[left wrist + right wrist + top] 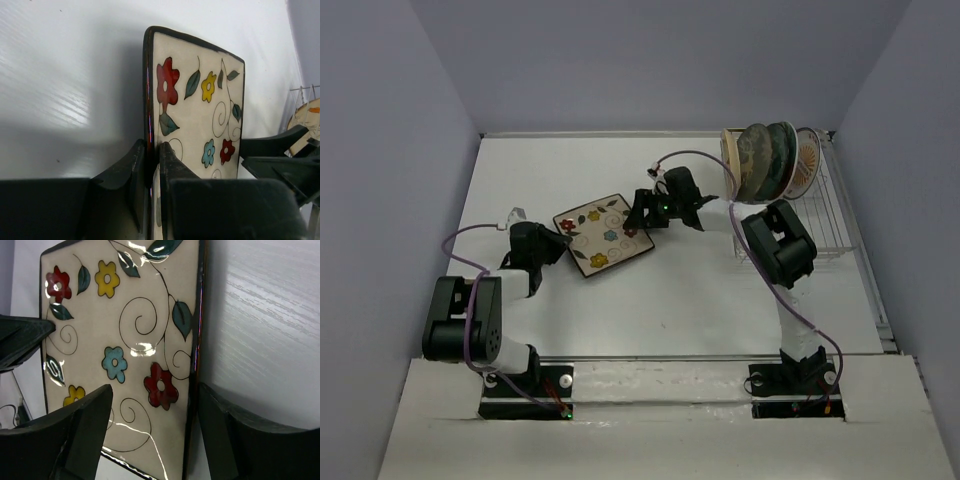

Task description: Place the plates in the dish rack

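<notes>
A square cream plate [605, 235] with red, yellow and blue flowers is tilted up off the table at mid-left. My left gripper [563, 240] is shut on its left rim; in the left wrist view the fingers [152, 145] pinch the dark edge of the plate [200, 110]. My right gripper [642, 215] is open and straddles the opposite rim. One finger stands over the flowered face of the plate [130, 340] with a wide gap, the other behind the edge, the gripper [154, 390] not closed on it. The silver dish rack [830, 215] at the back right holds several plates [765, 160] on edge.
The right arm's elbow [780, 245] stands just in front of the rack's left side. White walls close in the table at the back and both sides. The rack wires [300, 92] and a plate in them [307, 117] show past the right gripper's fingers [272, 145].
</notes>
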{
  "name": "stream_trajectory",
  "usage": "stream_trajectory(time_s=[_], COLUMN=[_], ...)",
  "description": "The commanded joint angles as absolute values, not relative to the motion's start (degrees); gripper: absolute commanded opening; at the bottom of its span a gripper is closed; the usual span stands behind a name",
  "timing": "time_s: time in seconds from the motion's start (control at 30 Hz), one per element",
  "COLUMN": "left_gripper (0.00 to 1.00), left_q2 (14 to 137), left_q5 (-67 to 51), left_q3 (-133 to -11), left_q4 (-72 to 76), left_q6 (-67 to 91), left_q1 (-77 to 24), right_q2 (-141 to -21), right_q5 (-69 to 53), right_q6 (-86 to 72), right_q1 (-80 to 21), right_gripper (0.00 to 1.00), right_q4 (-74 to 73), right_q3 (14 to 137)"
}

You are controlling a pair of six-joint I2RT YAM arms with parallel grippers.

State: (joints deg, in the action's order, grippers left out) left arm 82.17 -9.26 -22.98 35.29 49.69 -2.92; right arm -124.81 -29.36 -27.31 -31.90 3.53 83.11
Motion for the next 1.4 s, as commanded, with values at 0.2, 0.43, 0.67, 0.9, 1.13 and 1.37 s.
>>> stream_trajectory(time_s=[0.2,0.43,0.67,0.9,1.13,1.37], left_gripper=[0.26,0.34,0.27,0.19,0.16,0.14], left_q2=[83.5,83.41,83.41,82.88,82.44,80.43], left_q5=[-0.62,1.58,1.41,0.62,0.26,-2.02], left_q3=[-27.69,-27.07,-27.25,-27.07,-26.55,-24.7], left_q4=[28.57,27.51,27.51,27.95,28.83,31.03], left_q6=[43.68,42.45,42.19,42.28,42.89,44.73], left_q1=[-2.46,-2.46,-2.55,-3.16,-3.52,-3.78], right_q2=[-127.27,-129.45,-136.75,-141.06,-139.92,-135.01], right_q5=[-46.65,-52.03,-53.09,-50.81,-45.27,-39.38], right_q6=[-40.94,-54.65,-61.17,-62.58,-52.83,-47.12], right_q1=[-34.89,-36.91,-39.9,-42.44,-44.3,-44.3], right_gripper=[0.56,0.48,0.36,0.38,0.26,0.07], right_q4=[23.96,46.72,50.28,43.98,27.35,19.69], right_q3=[70.5,66.44,73.99,84.27,89.91,88.07])
